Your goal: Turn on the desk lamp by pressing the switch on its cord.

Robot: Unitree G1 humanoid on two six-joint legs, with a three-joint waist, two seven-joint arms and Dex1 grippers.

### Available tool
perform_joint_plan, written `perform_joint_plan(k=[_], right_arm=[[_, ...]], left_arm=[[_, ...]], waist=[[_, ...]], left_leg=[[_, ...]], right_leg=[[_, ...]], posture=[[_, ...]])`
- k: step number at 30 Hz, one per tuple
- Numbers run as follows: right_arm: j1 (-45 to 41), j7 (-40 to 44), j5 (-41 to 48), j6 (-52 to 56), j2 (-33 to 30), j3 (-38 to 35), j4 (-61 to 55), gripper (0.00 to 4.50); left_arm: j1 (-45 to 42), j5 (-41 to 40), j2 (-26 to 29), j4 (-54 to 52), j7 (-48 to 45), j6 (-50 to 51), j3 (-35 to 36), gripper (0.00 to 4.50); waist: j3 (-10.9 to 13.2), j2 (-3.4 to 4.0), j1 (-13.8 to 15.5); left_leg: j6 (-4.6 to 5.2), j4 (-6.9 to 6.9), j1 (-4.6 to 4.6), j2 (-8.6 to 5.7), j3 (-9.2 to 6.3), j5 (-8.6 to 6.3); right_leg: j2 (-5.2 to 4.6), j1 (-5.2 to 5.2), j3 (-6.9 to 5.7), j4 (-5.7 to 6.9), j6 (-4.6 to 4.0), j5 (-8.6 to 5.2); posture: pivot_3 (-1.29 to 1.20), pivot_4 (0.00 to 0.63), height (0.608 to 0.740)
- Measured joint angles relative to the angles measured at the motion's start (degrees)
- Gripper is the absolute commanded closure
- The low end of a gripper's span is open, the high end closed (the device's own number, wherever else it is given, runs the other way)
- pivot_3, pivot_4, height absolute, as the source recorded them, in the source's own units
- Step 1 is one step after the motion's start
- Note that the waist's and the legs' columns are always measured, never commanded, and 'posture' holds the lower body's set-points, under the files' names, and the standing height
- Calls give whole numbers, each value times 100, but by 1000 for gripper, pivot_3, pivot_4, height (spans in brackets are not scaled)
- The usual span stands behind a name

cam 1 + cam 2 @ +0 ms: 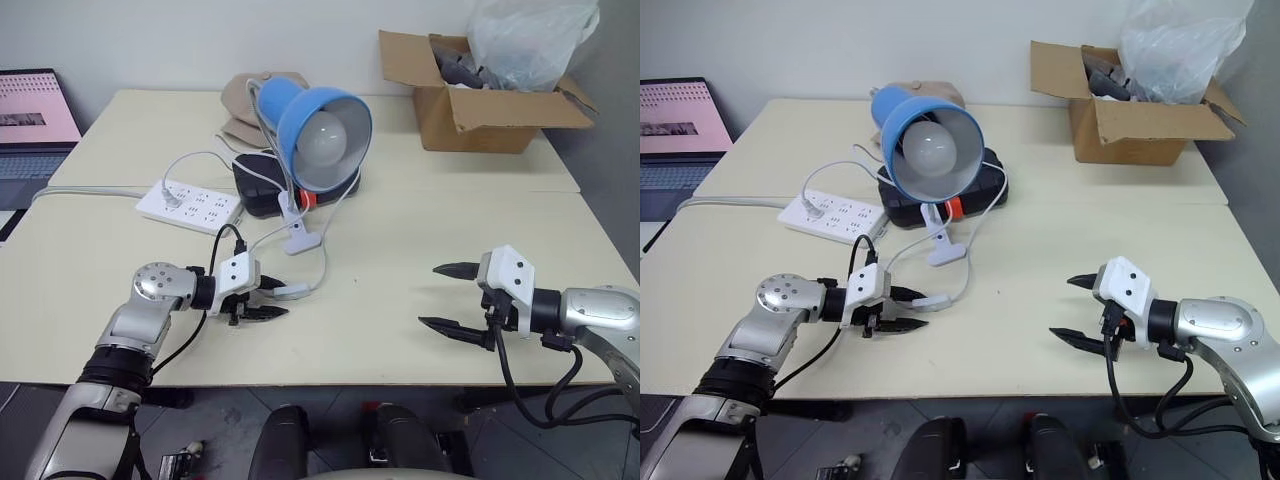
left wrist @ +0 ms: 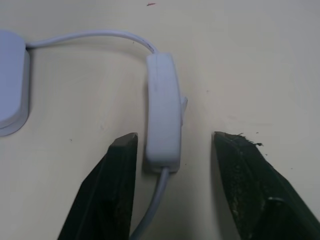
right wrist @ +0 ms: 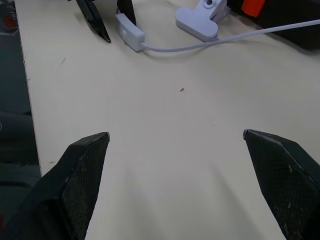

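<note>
The robot's left pincer (image 1: 262, 303) sat low over the surface (image 1: 400, 260) near its front edge, its two black fingers partly parted and straddling the small white switch (image 2: 162, 112) on the cord (image 1: 322, 262). One finger (image 2: 107, 185) stood almost against the switch body; the other finger (image 2: 250, 180) was well clear, with the rocker facing it. Nothing was gripped yet. The desk lamp (image 1: 320, 125), bulb unlit, stood on its white clip (image 1: 300, 238) toward the middle of the surface, its cord looping forward to the switch. The right pincer (image 1: 455, 297) hovered wide open and empty toward the front right edge, well apart from the cord.

To press cleanly, the left pincer would likely need to close slowly, so that the near finger braces the switch while the far one meets the rocker squarely. The switch lay loose on the surface and could slide or roll out from between the fingers if squeezed off-centre.
</note>
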Motion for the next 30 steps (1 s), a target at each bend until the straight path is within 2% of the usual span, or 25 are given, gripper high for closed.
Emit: perform_joint_plan(k=[6,15,20,25,30], right_arm=[[-70,-12,80,99,-9,0,0,0],[-200,-174,267,441,-14,-153,-125,0],[-1201,-373,553,1060,-2,28,-145,0],[-2073,-288,505,1224,201,955,-108,0],[-2981,-389,80,1326,910,2063,297,0]], left_arm=[[-10,80,-19,0,-28,-105,-1,4081],[46,-23,-27,-642,-44,392,2,4092],[-222,-40,-322,-1221,98,608,-118,4092],[-549,-31,-512,-1521,236,934,-234,4092],[-666,143,-544,-1694,376,1147,-439,4092]], waist=[[0,0,-1],[0,0,-5],[0,-1,-9],[0,-1,-27],[0,-1,-41]], left_leg=[[2,0,2,0,-1,1],[2,-1,-1,1,0,1],[4,2,1,-1,-1,3],[4,-1,-4,1,0,3],[4,-1,-8,5,0,3]], right_leg=[[0,2,0,0,2,1],[0,0,2,-2,2,1],[1,1,5,1,8,6],[11,-3,11,-2,7,4],[18,-10,13,2,6,4]], posture=[[0,150,740],[0,150,740],[0,150,740],[0,150,740],[0,150,740]])
